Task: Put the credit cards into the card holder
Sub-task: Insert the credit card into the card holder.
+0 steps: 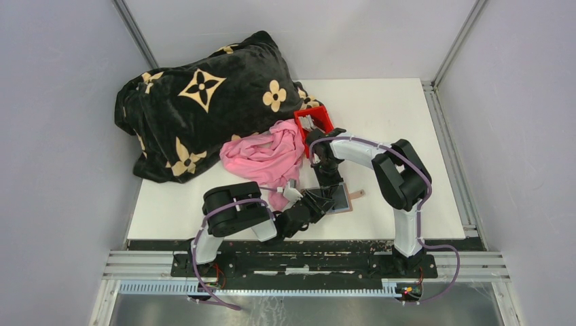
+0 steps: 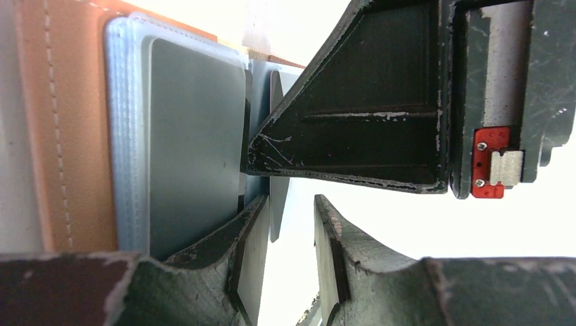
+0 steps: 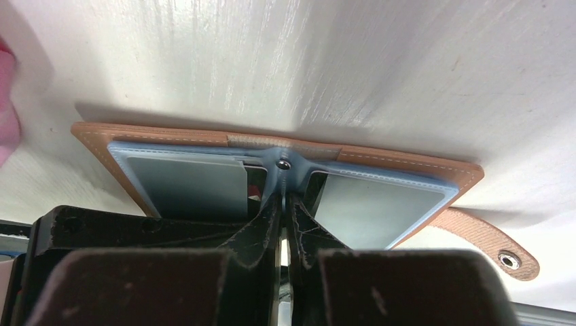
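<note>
The card holder [image 1: 344,198] lies open on the table, brown leather [image 3: 407,163] lined with blue sleeves. Grey credit cards sit in its left sleeve [image 3: 187,187] and its right sleeve [image 3: 377,207]. My right gripper [image 3: 285,197] comes down on the spine and is shut on the thin upright middle sleeve [image 2: 277,204]. I cannot tell if a card is inside that sleeve. My left gripper [image 2: 289,204] is at the near end of the holder's spine, its jaws apart, and the sleeve's edge reaches just inside its left finger. More cards [image 1: 311,122] stand in the red bin.
The red bin [image 1: 319,115] stands behind the right arm. Pink cloth [image 1: 268,157] lies left of the holder, and a black patterned blanket [image 1: 204,102] fills the back left. The holder's snap tab [image 3: 506,255] sticks out to its right.
</note>
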